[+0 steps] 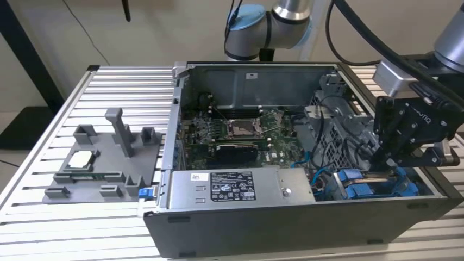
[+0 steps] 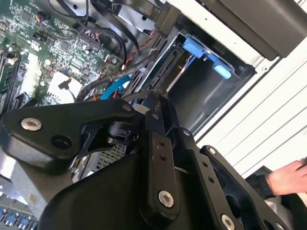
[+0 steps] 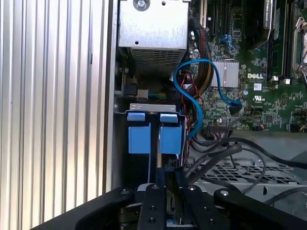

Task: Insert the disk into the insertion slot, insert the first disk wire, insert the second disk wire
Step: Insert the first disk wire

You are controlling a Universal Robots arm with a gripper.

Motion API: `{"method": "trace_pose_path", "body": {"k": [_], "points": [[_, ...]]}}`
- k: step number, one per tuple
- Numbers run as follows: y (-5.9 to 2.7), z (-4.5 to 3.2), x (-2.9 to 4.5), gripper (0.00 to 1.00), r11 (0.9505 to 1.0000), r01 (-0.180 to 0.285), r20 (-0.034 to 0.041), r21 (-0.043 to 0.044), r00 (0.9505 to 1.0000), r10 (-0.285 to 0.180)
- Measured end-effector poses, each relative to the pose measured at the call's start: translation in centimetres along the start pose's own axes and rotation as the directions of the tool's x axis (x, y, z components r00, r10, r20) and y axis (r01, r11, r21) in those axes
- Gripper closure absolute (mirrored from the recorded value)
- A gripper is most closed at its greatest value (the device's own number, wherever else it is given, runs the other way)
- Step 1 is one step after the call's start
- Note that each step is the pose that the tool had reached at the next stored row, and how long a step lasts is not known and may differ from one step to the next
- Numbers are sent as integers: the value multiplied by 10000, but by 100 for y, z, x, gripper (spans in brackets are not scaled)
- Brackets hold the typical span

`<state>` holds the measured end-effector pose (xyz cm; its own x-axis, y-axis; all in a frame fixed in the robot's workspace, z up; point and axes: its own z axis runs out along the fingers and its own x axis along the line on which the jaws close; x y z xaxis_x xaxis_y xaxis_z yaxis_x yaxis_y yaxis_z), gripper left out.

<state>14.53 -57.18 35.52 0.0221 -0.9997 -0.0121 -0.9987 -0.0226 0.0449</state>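
- Gripper (image 1: pixel 395 173): black, two-fingered, on a silver-and-blue robot arm (image 1: pixel 283 22). It is lowered into the corner of the case at the exterior view's right. In both wrist views (image 2: pixel 154 100) (image 3: pixel 161 171) the fingertips are drawn together. Whether anything is pinched between them cannot be told.
- Open dark grey metal computer case (image 1: pixel 290 228): lies on its side on the tabletop (image 1: pixel 43 217), which is made of ribbed aluminium slats.
- Flat silver-grey disk in a bright blue plastic frame (image 2: pixel 178 64): seated in the slot along one wall. Its connector edge faces the gripper tips, which are just beside it.
- Rectangular grey metal insertion slot (image 2: pixel 216 100): sits in the case corner.
- Two bright blue plastic tabs (image 3: pixel 136 139): side by side at the bay mouth, just beyond the gripper tips in the first wrist view.
- Green motherboard (image 1: pixel 239 130): on the case floor, beside the bay.
- Thin blue looped cable (image 3: pixel 211 76): arches over the board, among black and red wires.
- Silver power supply box with a white label (image 1: pixel 239 187): at the near edge of the case.
- Grey plastic fixture tray with upright posts (image 1: pixel 108 163): on the tabletop at the exterior view's left, apart from the case.
- A person's hand (image 2: pixel 288 177): at the frame edge, outside the case.
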Motion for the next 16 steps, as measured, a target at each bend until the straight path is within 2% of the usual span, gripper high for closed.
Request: {"method": "trace_pose_path", "body": {"k": [9, 16], "points": [[-126, 3, 11, 81, 10000, 0, 1, 4, 10000, 0], [-134, 6, 11, 81, 10000, 0, 0, 6, 10000, 0]]}}
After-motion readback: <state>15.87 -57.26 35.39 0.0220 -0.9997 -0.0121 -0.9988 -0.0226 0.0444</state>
